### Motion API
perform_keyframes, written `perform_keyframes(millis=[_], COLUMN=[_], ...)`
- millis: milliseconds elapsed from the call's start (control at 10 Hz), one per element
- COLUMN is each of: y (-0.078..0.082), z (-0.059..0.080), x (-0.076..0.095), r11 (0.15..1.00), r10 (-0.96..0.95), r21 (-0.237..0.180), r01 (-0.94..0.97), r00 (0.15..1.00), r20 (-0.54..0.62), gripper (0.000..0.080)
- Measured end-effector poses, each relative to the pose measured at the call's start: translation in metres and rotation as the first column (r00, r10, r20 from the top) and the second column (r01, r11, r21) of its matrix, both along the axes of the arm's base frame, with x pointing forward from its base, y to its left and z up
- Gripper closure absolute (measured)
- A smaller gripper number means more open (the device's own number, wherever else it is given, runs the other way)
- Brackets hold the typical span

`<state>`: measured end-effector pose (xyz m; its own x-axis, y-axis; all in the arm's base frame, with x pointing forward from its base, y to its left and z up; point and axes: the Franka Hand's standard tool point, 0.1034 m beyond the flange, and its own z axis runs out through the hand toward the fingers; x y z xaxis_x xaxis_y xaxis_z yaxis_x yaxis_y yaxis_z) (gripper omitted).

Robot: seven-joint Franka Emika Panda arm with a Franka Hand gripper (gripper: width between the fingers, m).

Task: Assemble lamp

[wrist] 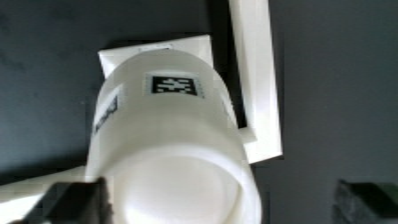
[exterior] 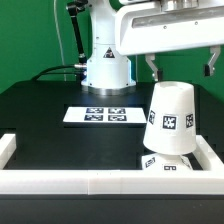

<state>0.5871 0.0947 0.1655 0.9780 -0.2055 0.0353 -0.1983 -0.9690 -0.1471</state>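
White wall (exterior: 100,182) nearest the lens, running across the front of the black table (exterior: 40,110). Just behind it, shade (exterior: 170,118) upright on base (exterior: 165,162), narrow end up, in the corner at the exterior view's right. Likely light, stiff, smooth hollow plastic; slippery on the taper, so best gripped low across the sides, gently. Gripper (exterior: 180,66) above the shade, jaws apart, touching nothing. Marker board (exterior: 102,115) well apart, by the robot's pedestal. Wrist view: shade (wrist: 169,130) lengthwise between fingertips (wrist: 71,200), base (wrist: 178,50) beyond. Bulb perhaps hidden inside.
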Motion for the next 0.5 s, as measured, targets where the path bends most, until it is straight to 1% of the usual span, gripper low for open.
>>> perform_keyframes(millis=[100, 200, 300, 500], y=[-0.001, -0.001, 0.002, 0.012], z=[0.005, 0.011, 0.017, 0.020], x=[-0.007, -0.015, -0.026, -0.038], r11=[1.000, 0.997, 0.992, 0.984], r10=[-0.027, -0.072, -0.126, -0.174], r21=[-0.001, -0.006, -0.014, -0.034], r01=[0.027, 0.072, 0.126, 0.177], r00=[1.000, 0.997, 0.992, 0.982], r20=[-0.002, 0.006, 0.034, 0.072], gripper=[0.0134, 0.0110, 0.0102, 0.0101])
